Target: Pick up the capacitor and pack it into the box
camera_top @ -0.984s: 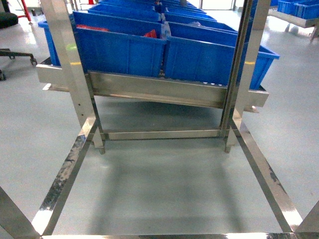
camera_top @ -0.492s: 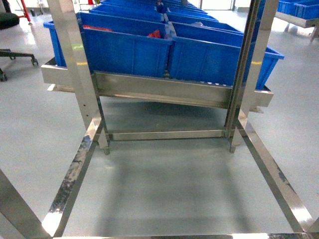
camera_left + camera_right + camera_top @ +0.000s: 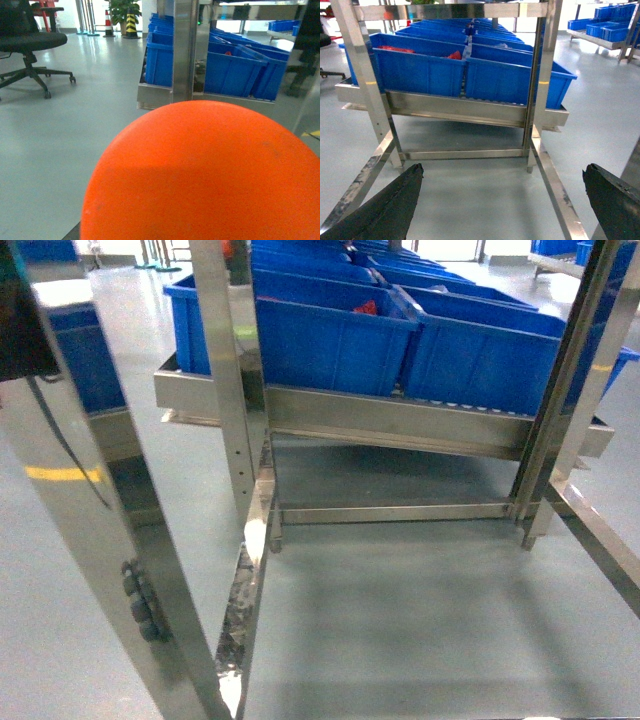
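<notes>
A stainless steel rack (image 3: 400, 420) stands on a smooth grey floor (image 3: 400, 620), seen from the robot's head camera. Its upright posts (image 3: 228, 390) rise at left and right, and low rails run along the floor, framing an open bay of bare floor under the shelf. A closer steel post (image 3: 90, 540) crosses the left foreground at a slant, crowding that side.

On the sloped shelf sit rows of blue plastic bins (image 3: 330, 340), touching side by side and running back in lines. Something red (image 3: 366, 308) shows inside one bin; whether it is a capacitor cannot be told. The pink box is not visible in any view.

The right wrist view faces the same rack head-on. The right gripper (image 3: 505, 200) is spread wide, its two dark fingers (image 3: 385, 205) at the lower corners with empty floor between them, holding nothing.

The left wrist view is mostly filled by a round orange dome (image 3: 205, 175) close to the lens. Only a sliver of the left gripper can be seen. Beyond it lie the glossy floor, a black office chair (image 3: 30, 45) at far left, a striped traffic cone (image 3: 108, 22) and a potted plant (image 3: 122, 7).
</notes>
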`<state>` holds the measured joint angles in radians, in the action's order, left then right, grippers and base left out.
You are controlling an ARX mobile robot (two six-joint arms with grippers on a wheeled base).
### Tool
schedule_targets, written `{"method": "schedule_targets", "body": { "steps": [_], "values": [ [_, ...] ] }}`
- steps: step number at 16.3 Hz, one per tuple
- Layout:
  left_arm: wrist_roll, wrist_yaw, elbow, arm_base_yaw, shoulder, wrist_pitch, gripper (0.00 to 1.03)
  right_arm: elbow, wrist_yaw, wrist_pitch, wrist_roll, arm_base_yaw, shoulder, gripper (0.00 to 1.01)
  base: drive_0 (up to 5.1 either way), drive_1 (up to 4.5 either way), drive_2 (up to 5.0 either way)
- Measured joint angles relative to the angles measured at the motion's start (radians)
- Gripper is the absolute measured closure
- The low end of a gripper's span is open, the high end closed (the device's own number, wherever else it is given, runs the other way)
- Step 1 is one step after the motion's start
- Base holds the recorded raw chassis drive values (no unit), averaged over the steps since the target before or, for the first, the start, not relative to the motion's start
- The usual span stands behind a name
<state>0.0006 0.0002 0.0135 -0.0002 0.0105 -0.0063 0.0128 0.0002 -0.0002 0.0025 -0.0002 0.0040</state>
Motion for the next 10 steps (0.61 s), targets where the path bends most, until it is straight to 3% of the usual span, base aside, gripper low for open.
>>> {"method": "schedule_targets", "body": {
  "steps": [10],
  "values": [
    [0.000, 0.000, 0.000, 0.000, 0.000, -0.001, 0.59, 0.000, 0.000, -0.005, 0.000, 0.000, 0.000, 0.03, -4.9, 2.50, 2.5]
  ]
}}
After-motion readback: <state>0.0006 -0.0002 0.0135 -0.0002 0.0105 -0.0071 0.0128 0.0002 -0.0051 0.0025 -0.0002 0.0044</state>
